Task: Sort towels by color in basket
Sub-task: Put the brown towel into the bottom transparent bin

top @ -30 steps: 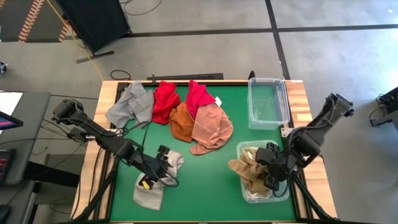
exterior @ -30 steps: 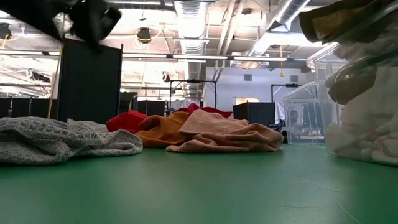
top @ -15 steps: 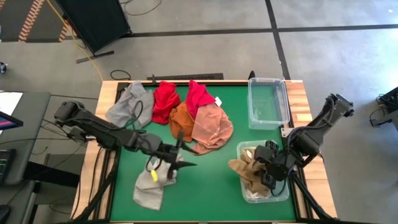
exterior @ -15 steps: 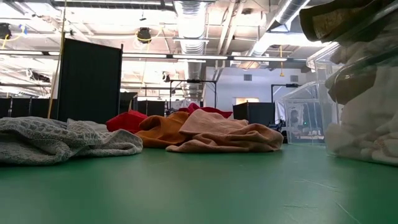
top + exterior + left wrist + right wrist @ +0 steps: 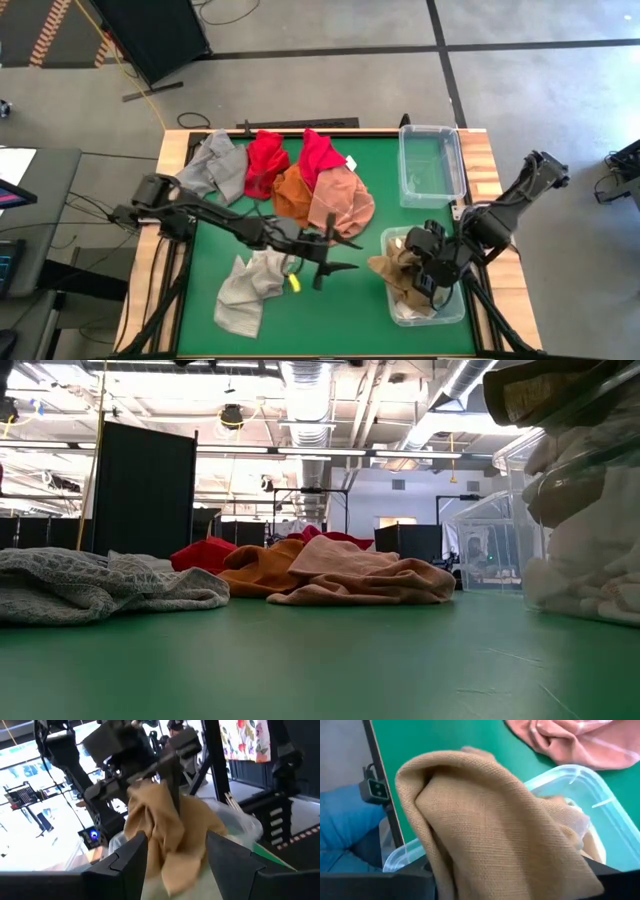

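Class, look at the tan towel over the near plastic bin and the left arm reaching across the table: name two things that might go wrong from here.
1. The tan towel held in the right tool hangs over the bin's rim, so it may slide onto the table if released.
2. The left tool stands open near the pink towel and points toward the right arm, so the arms might collide.

A black panel (image 5: 150, 35) stands beyond the green table (image 5: 330, 310).
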